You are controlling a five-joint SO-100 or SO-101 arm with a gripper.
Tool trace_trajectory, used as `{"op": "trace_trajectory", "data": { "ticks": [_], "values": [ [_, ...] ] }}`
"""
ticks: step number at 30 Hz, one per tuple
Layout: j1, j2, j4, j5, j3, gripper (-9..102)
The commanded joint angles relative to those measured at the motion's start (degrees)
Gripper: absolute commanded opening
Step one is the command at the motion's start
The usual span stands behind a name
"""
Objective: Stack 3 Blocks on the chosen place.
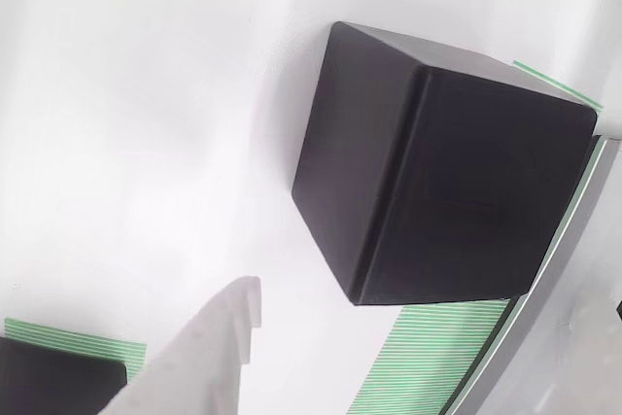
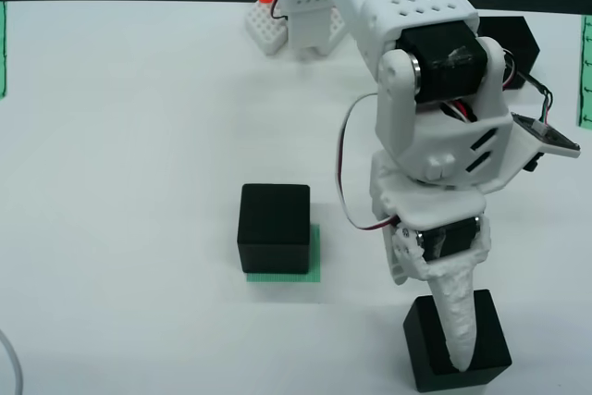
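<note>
One black block sits on the chosen place, a green striped patch that shows along its right and front edges. In the close view the block under my gripper looms large. A second block lies near the front edge, right of the patch. My gripper hangs over its top, pointing down, and appears open. One white finger shows at the lower left of the close view with nothing against it. A third block stands at the back right, partly behind the arm.
Green striped strips run along the left edge and right edge of the white table. A white breadboard-like part stands by the arm's base. A dark shape with a green striped edge shows at the close view's lower left.
</note>
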Motion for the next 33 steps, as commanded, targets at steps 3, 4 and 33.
{"op": "trace_trajectory", "data": {
  "ticks": [3, 4, 33],
  "values": [
    [-0.5, 0.0, -1.4, 0.5, -3.0, 40],
    [-0.5, 0.0, -1.4, 0.5, -2.8, 40],
    [1.0, -4.0, -0.3, -0.4, -4.0, 40]
  ]
}}
